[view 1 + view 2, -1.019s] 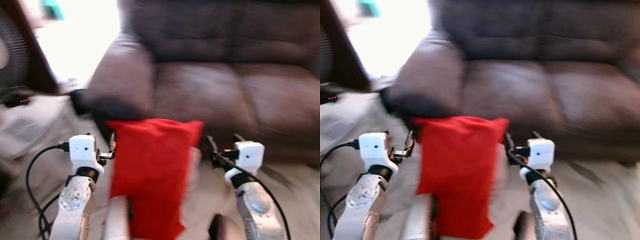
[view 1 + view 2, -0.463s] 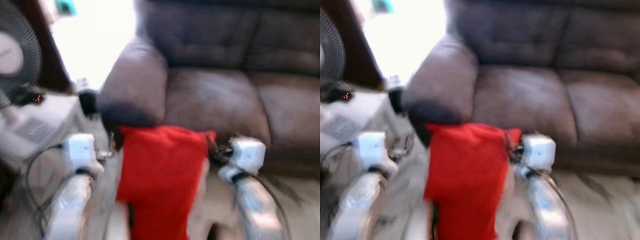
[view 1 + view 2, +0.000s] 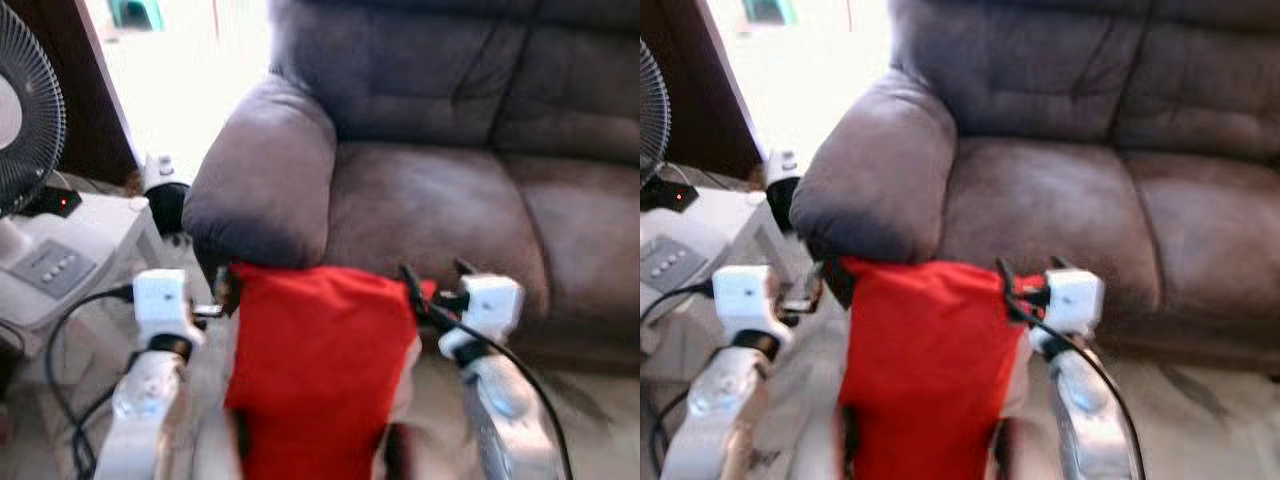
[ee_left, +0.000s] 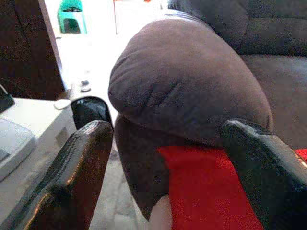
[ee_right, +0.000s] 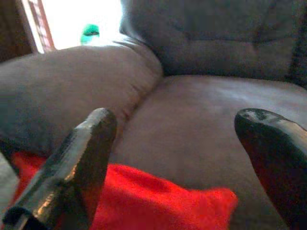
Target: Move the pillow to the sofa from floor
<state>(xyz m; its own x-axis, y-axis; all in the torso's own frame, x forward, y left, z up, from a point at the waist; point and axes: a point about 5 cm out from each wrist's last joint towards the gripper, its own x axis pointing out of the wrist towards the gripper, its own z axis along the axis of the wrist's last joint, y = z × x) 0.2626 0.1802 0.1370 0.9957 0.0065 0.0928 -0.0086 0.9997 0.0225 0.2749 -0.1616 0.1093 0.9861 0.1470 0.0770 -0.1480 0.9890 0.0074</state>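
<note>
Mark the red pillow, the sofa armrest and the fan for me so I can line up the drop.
red pillow (image 3: 320, 370), left eye view, middle of its red front face.
sofa armrest (image 3: 265, 180), left eye view, top of the rounded padded arm.
fan (image 3: 30, 120), left eye view, on the round wire grille.

red pillow (image 3: 320, 370) | plain fabric, upright, on the floor between my two arms | top edge just below the sofa's left armrest (image 3: 262, 180) | brown sofa (image 3: 440, 200), front edge facing me
</note>
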